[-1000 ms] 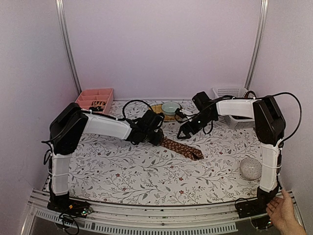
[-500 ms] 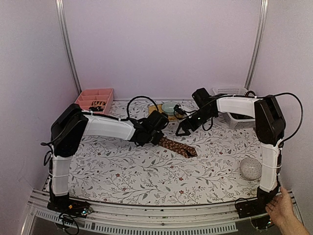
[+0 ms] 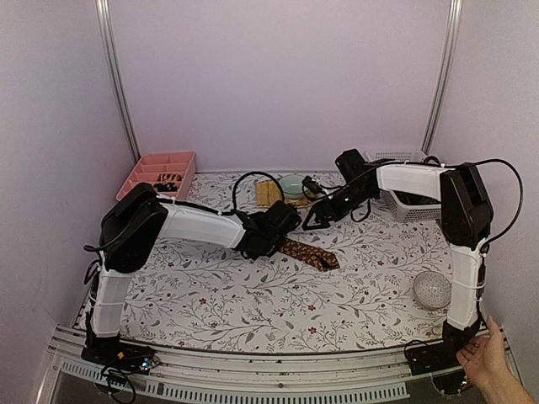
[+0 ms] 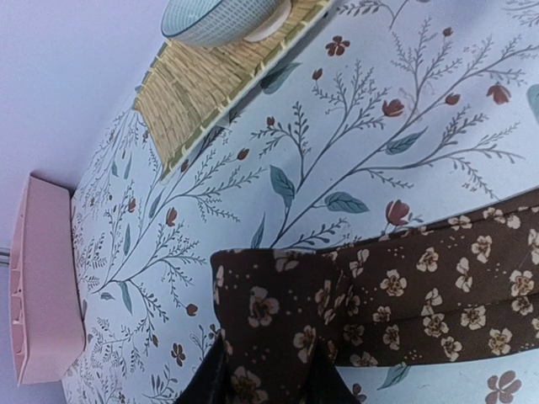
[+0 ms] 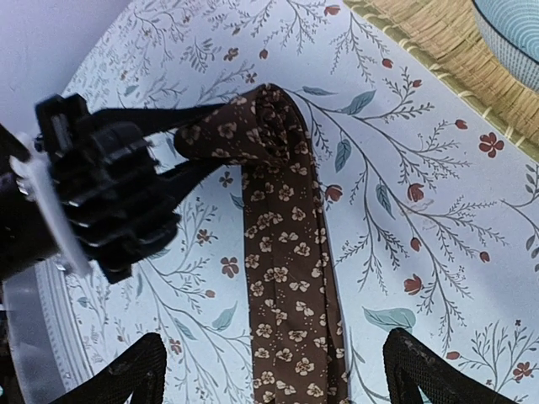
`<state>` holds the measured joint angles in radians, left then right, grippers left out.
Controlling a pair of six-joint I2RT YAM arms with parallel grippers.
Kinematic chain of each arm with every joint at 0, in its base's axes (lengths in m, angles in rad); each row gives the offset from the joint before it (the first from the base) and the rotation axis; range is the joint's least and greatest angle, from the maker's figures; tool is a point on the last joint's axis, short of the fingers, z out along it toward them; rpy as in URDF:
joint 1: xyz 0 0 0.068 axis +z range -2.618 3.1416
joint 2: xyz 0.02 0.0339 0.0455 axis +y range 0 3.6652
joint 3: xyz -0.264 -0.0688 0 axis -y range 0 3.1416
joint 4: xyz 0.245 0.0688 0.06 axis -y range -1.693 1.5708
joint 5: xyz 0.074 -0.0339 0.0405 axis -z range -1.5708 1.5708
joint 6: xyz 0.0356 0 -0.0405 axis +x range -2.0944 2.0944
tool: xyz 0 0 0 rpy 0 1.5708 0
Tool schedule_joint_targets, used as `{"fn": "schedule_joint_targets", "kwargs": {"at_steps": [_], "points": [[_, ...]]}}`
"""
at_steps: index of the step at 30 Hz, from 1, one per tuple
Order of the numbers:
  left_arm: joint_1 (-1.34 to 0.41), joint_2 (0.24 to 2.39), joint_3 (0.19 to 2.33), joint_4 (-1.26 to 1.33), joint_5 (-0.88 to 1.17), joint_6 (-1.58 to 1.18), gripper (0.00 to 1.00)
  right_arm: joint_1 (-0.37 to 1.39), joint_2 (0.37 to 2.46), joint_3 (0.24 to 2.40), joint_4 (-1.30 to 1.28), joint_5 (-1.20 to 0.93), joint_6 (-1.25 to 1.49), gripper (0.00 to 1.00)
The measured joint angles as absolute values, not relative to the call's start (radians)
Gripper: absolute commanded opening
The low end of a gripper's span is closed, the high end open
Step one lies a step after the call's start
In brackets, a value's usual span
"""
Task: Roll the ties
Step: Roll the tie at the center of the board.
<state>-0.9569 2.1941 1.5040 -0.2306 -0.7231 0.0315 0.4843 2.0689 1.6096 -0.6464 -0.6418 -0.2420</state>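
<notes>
One brown tie with small cream flowers lies on the floral tablecloth, its tail running to the right. Its left end is wound into a partial roll, and my left gripper is shut on that roll, one dark fingertip on each side of it. The right wrist view shows the roll at the top and the flat tail running down the frame. My right gripper hangs open above the tail, fingers spread wide on either side, touching nothing. From above, the right gripper is just behind the tie.
A woven mat with a blue-green bowl sits right behind both grippers. A pink compartment tray is at the back left, a white basket at the back right. A clear sphere lies front right. A person's hand rests at the table's corner.
My left gripper has turned almost in place with the rolled end. The right gripper has risen a little, still open.
</notes>
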Motion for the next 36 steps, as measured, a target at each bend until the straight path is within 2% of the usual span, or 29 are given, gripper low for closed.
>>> {"fn": "schedule_joint_targets", "kwargs": {"at_steps": [8,14,19,24,32,34,36], "points": [[-0.968,2.224,1.523,-0.235,-0.776,0.057,0.21,0.398,2.069,1.656,-0.636,-0.817,-0.121,0.88],[-0.982,2.249,1.552,-0.256,-0.829,0.04,0.17,0.389,2.07,1.654,-0.595,-0.875,-0.03,0.88],[-0.983,2.25,1.552,-0.264,-0.856,0.008,0.18,0.393,2.07,1.637,-0.572,-0.893,0.023,0.88],[-0.989,2.257,1.558,-0.27,-0.853,-0.015,0.37,0.393,2.07,1.628,-0.544,-0.901,0.066,0.88],[-1.022,2.301,1.602,-0.299,-0.831,-0.051,0.56,0.393,2.07,1.606,-0.505,-0.908,0.133,0.88],[-1.026,2.301,1.604,-0.307,-0.825,-0.059,0.67,0.393,2.07,1.603,-0.499,-0.912,0.144,0.88],[-1.027,2.301,1.604,-0.312,-0.821,-0.062,0.83,0.393,2.07,1.599,-0.492,-0.912,0.155,0.87]]}}
